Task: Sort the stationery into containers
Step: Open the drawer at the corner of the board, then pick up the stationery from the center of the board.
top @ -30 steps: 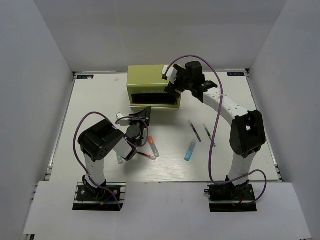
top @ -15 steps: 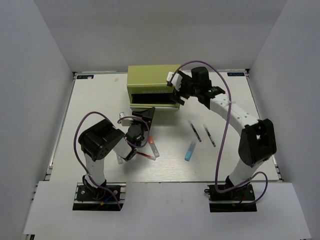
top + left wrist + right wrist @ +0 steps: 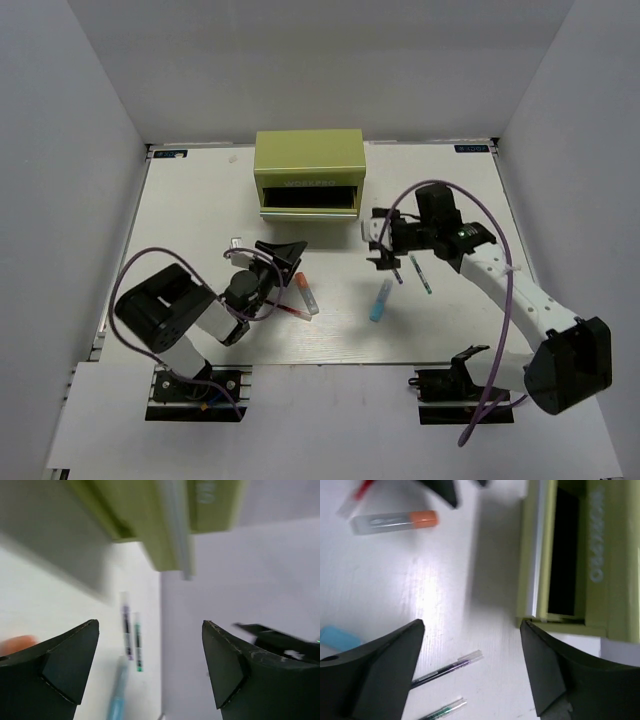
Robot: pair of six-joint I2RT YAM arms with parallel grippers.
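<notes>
Both end effectors stand spread wide and hold nothing. The right end effector (image 3: 382, 240) hangs over the counter (image 3: 200, 200) with the purple thin pen (image 3: 445, 669) and the green thin pen (image 3: 442, 710) well below it. The left end effector (image 3: 283, 250) has the orange-capped marker (image 3: 306, 293) and the thin red pen (image 3: 285, 311) just behind it, and the cabinet's open drawer (image 3: 308, 212) ahead. These pens look light, stiff and smooth, likely to roll or skid, so a pinch across mid-barrel seems the safest hold.
</notes>
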